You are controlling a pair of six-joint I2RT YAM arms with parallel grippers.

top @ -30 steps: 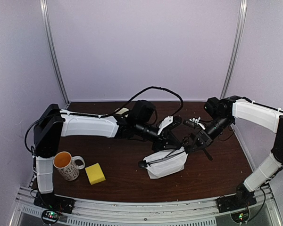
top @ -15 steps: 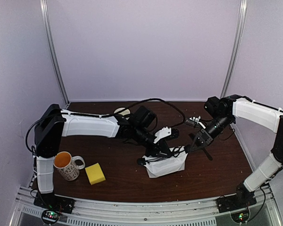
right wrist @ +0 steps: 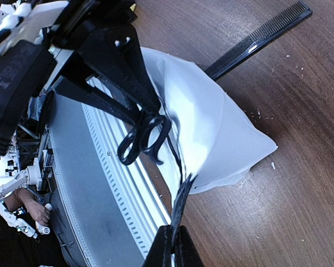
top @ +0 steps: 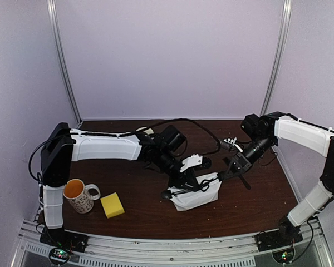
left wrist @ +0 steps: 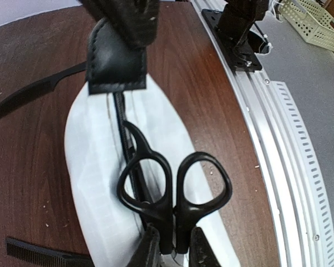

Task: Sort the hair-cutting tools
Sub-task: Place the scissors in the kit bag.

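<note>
My left gripper (left wrist: 172, 247) (top: 195, 181) is shut on the blades of a pair of black-handled scissors (left wrist: 175, 186) (right wrist: 145, 136). Their handle loops hang just over the white pouch (left wrist: 97, 183) (top: 199, 194), along its dark zip line. At the pouch's right end, my right gripper (right wrist: 172, 236) (top: 222, 174) is shut on the black tab (left wrist: 117, 64) and holds that end up. One black comb (left wrist: 28, 103) (right wrist: 261, 39) pokes out from behind the pouch. A second comb (left wrist: 39, 255) lies at its other side. The clipper is not clearly visible.
An orange-filled mug (top: 79, 195) and a yellow sponge block (top: 112, 204) stand at the front left. A black cable (top: 183, 123) loops over the back of the table. The metal rail (left wrist: 278, 139) runs along the near edge, close to the pouch.
My left gripper has carried the scissors forward and down from above the table's middle to just over the pouch. The right gripper has kept its hold on the tab, nearly still.
</note>
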